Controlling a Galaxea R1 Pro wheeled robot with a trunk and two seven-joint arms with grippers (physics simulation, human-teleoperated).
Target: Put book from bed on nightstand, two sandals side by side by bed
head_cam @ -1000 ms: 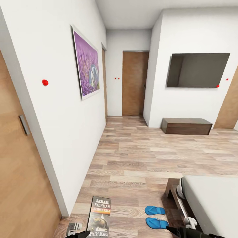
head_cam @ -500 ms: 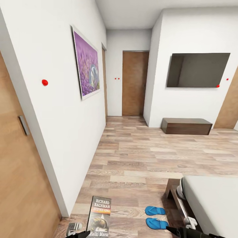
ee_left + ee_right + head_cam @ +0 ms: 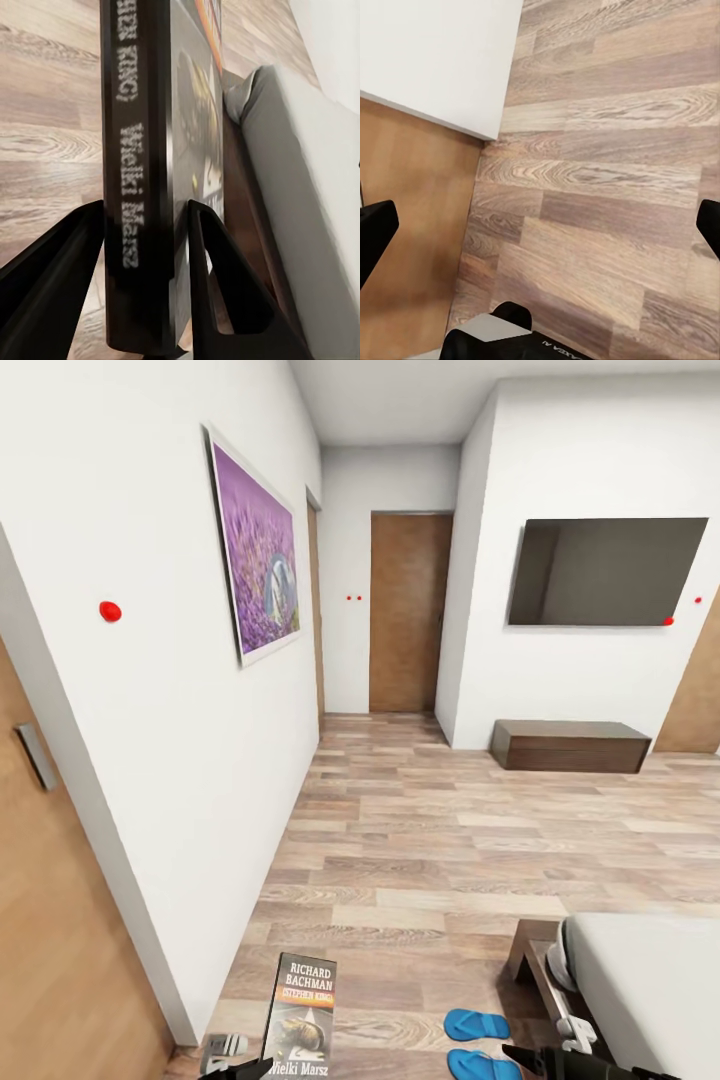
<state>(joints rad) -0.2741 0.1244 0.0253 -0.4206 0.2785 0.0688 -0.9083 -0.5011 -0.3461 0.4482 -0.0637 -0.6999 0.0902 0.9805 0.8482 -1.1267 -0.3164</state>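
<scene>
The book [image 3: 300, 1012], dark with white "Richard Bachman" lettering, stands upright in my left gripper [image 3: 238, 1062] at the bottom of the head view. In the left wrist view its spine [image 3: 139, 187] sits clamped between the two black fingers [image 3: 52, 277]. Two blue sandals [image 3: 476, 1024] lie side by side on the plank floor, the nearer one [image 3: 484, 1066] just beside the bed's dark frame [image 3: 532, 952]. The grey mattress [image 3: 650, 985] fills the lower right. My right gripper [image 3: 540, 225] is open over bare floor. The nightstand is out of view.
A white wall [image 3: 180, 740] with a purple painting [image 3: 255, 555] runs close on the left, with a wooden door [image 3: 60, 930] nearest me. Ahead stand a long low dark dresser [image 3: 568, 745] under a wall TV [image 3: 610, 570] and a far brown door [image 3: 408, 610].
The whole head view has shifted: the camera moved forward, so the sandals and bed corner sit lower and the left door slid outward. The book stays in my left gripper.
</scene>
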